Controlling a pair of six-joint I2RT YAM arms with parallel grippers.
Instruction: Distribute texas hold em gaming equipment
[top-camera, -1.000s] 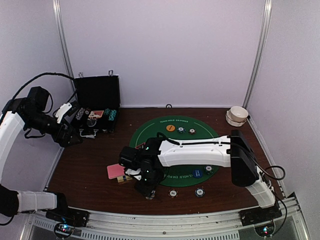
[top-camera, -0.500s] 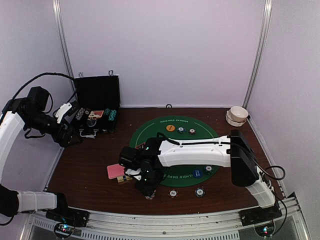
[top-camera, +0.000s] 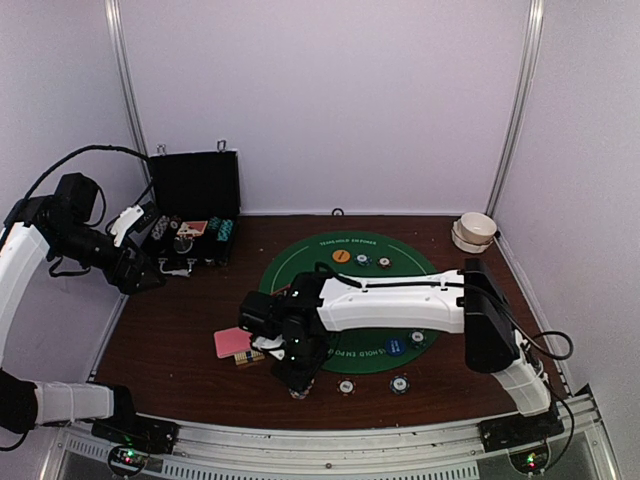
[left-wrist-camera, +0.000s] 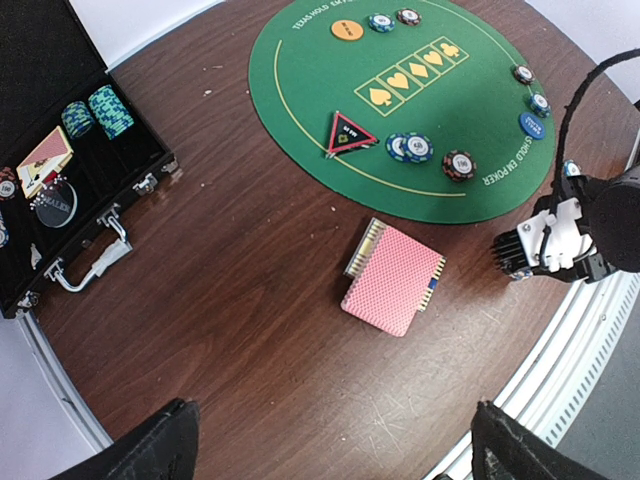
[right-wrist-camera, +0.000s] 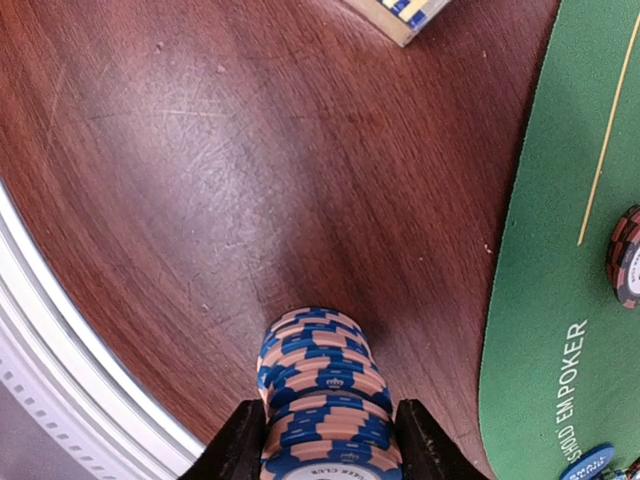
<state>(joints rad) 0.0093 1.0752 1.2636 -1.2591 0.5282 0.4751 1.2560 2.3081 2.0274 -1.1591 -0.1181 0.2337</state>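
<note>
We see a stack of blue-and-peach striped chips (right-wrist-camera: 322, 370) standing on the wooden table (right-wrist-camera: 180, 150). It sits between the two fingers (right-wrist-camera: 240, 445) of the right gripper (right-wrist-camera: 328, 450), which press against both its sides. Ahead of that gripper, in its own camera, a corner of the pale box under the deck of pink-backed cards (right-wrist-camera: 400, 15) shows. The green mat (right-wrist-camera: 560, 250) runs along the gripper's right side, with a dark red chip (right-wrist-camera: 628, 258) and a blue disc (right-wrist-camera: 590, 465) on it.

The left gripper (left-wrist-camera: 330, 450) hangs high above the table with its jaws spread wide. The deck lies on the box ahead of it, and the open black case (left-wrist-camera: 60, 170) is ahead and off to its left. The triangle marker (left-wrist-camera: 348, 132) rests on the mat beyond the deck.
</note>
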